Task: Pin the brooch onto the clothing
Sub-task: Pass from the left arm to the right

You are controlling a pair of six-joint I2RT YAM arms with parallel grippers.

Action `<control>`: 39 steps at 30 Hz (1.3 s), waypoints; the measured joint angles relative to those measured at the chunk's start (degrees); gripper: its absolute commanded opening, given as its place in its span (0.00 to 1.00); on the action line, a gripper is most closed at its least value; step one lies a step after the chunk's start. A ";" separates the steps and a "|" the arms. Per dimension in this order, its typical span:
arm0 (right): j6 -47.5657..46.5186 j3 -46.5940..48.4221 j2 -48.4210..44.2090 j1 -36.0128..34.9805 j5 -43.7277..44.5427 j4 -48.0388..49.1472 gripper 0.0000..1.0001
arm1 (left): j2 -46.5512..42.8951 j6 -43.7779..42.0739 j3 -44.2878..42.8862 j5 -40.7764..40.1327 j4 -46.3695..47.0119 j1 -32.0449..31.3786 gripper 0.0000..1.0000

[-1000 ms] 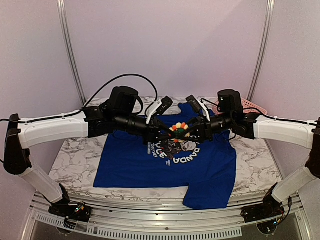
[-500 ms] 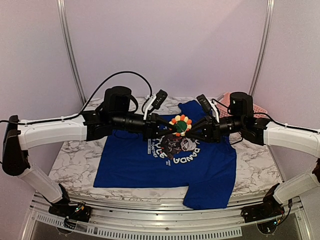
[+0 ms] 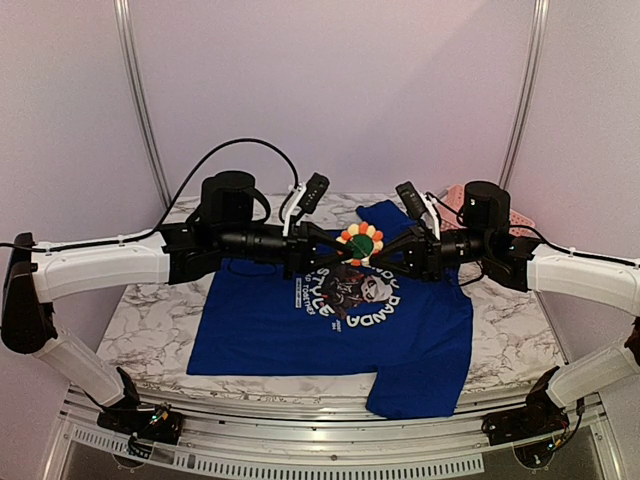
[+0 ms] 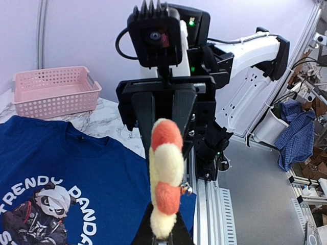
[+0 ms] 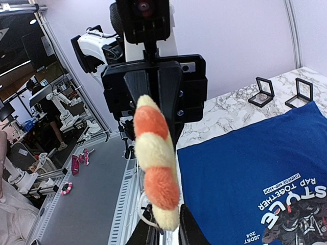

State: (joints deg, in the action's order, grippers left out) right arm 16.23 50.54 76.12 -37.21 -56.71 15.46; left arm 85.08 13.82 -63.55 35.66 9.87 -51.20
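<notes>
The brooch (image 3: 360, 243), a fuzzy flower with yellow and orange petals round a dark centre, hangs in mid-air above the chest of the blue panda T-shirt (image 3: 260, 330). My left gripper (image 3: 343, 252) reaches in from the left and my right gripper (image 3: 382, 252) from the right; only the left is shut on it. The left wrist view shows the brooch (image 4: 166, 173) edge-on above the shirt (image 4: 102, 173), with a small metal pin at its back. The right wrist view shows the brooch (image 5: 153, 163) edge-on between my right fingers, with the shirt (image 5: 245, 168) below.
A pink perforated basket (image 3: 495, 212) stands at the back right of the marble table (image 3: 150, 330); it also shows in the left wrist view (image 4: 53, 92). Two small black square boxes (image 5: 264, 92) stand on the marble beyond the shirt. One sleeve hangs over the table's front edge.
My left gripper has lifted the brooch higher above the shirt. The arms have straightened and the wrists have levelled out.
</notes>
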 measured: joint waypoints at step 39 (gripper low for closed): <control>-22.38 11.58 2.75 -1.01 4.20 -30.86 0.00 | -1.27 -24.17 -7.26 1.25 -24.11 3.58 0.78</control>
State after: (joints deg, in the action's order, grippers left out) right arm -6.15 62.13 78.87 -38.22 -52.51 -15.40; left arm 83.81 -10.35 -70.81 36.91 -14.24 -47.62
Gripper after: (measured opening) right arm 0.014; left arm 0.775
